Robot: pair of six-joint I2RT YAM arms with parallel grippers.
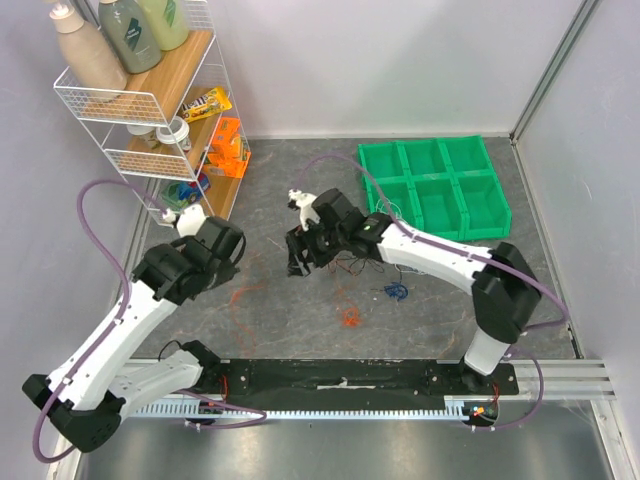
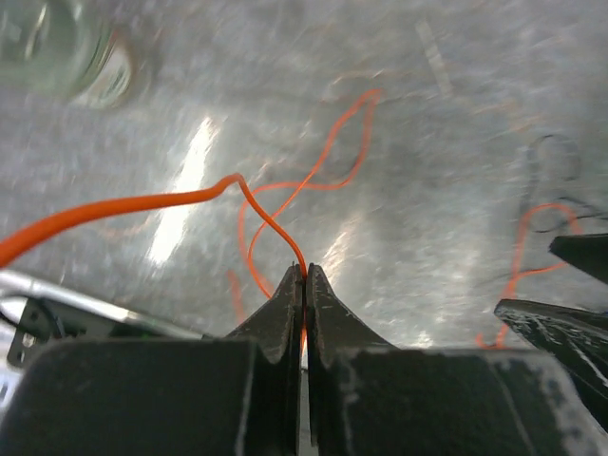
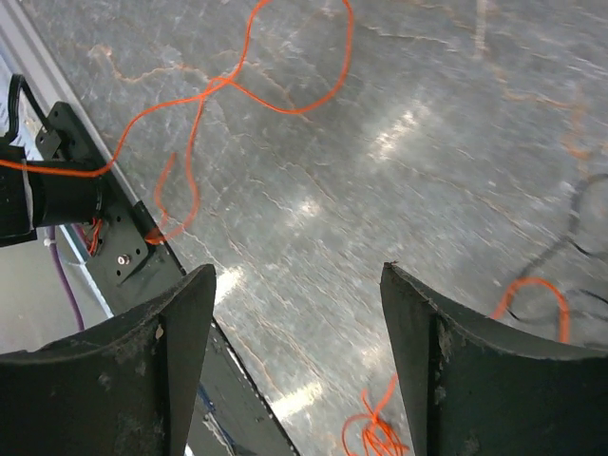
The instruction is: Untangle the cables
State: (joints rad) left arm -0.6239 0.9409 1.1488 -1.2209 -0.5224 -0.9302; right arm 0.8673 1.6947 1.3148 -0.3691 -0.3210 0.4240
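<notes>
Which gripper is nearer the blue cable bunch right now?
Right. The right gripper hangs open to the left of the blue cable bunch; the left gripper, shut on an orange cable, sits farther left.

Long loopy orange cable (image 2: 142, 201); small blue bunch (image 1: 396, 291) well apart

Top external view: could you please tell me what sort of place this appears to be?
Probably a robot lab test cell: a grey tabletop boxed in by white panels, plus staged props, a green compartment tray and a wire rack of bottles.
</notes>
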